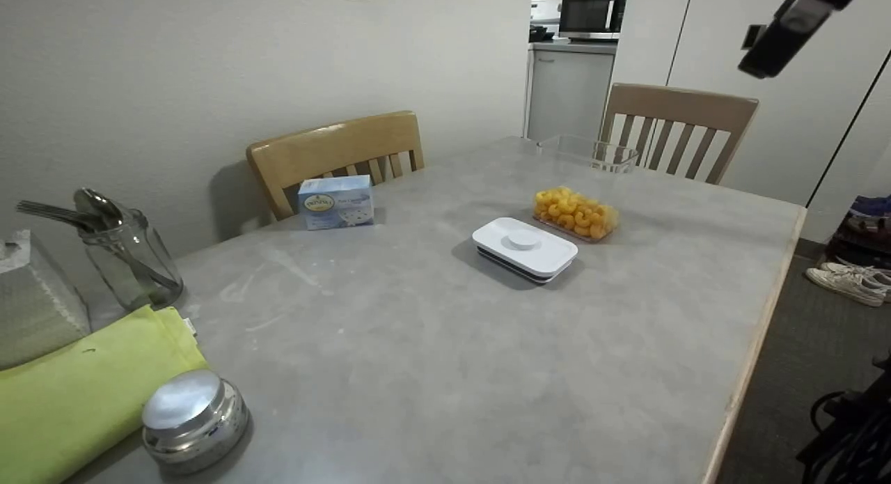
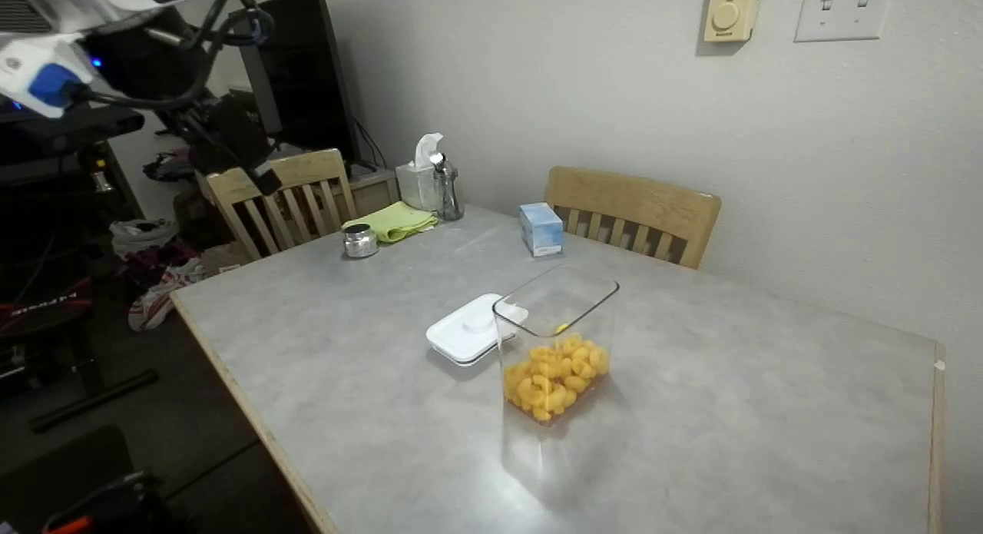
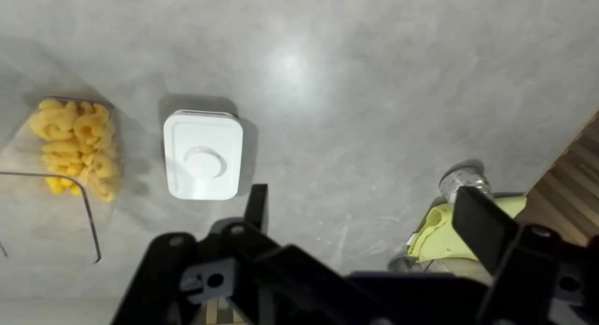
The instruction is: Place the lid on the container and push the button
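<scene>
"Two jaws, we gather: what are they holding?"

"Nothing. We find them spread wide in the wrist view, at nine and three o'clock of each other, well above the desk (image 1: 418,345)."

"Where does the lid (image 3: 202,153) lie from them?"

"At about ten o'clock from the gap between the jaws, flat on the desk, its long axis running from twelve to six. We judge our only arm (image 2: 146,65) should shift toward ten and lower, so the jaws can close across the lid's shorter width. What is probably the button (image 3: 203,166), a raised round disc, faces up in its middle."

"And the container (image 2: 599,323)?"

"At nine o'clock from the lid in the wrist view, near but not touching, uncovered, with yellow curls (image 2: 553,380) inside."

"Can we read any writing?"

"In an exterior view, a pale-blue box (image 1: 341,209) at about nine o'clock from the lid carries an oval label (image 1: 319,203) reading Twinings; its smaller script is too blurred. In an exterior view, a cream thermostat (image 2: 732,11) at one o'clock from the container bears what looks like Honeywell."
</scene>
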Robot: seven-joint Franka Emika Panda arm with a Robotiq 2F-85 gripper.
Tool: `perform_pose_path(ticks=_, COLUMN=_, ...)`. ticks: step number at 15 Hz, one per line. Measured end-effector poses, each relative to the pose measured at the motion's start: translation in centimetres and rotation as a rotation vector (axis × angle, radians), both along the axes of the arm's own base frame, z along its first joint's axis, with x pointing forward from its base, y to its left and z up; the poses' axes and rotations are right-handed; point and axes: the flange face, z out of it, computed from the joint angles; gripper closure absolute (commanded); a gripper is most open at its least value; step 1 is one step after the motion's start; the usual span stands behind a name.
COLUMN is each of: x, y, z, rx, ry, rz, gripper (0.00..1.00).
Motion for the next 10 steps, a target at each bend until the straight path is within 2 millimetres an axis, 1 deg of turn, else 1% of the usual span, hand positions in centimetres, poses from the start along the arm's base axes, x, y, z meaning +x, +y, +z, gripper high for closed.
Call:
perform_pose_path(ticks=2, x=1.6, y=-1.3, z=-2.0, rx=-0.011, ry=-0.021, rz=-0.016, gripper=0.00)
perform_pose_path(ticks=5, x=3.6, y=-3.3, z=-5.9, rx=-0.031, ry=-0.024, rz=-0.041, gripper=0.00)
perform_pose_path(ticks=8, x=4.9, y=-4.9, z=-9.9, rx=-0.039, ry=-0.017, rz=-0.064, gripper=0.00)
perform_pose_path(ticks=10, x=5.5, y=-5.4, z=-11.8, rx=-0.022, ry=-0.016, rz=-0.069, gripper=0.00)
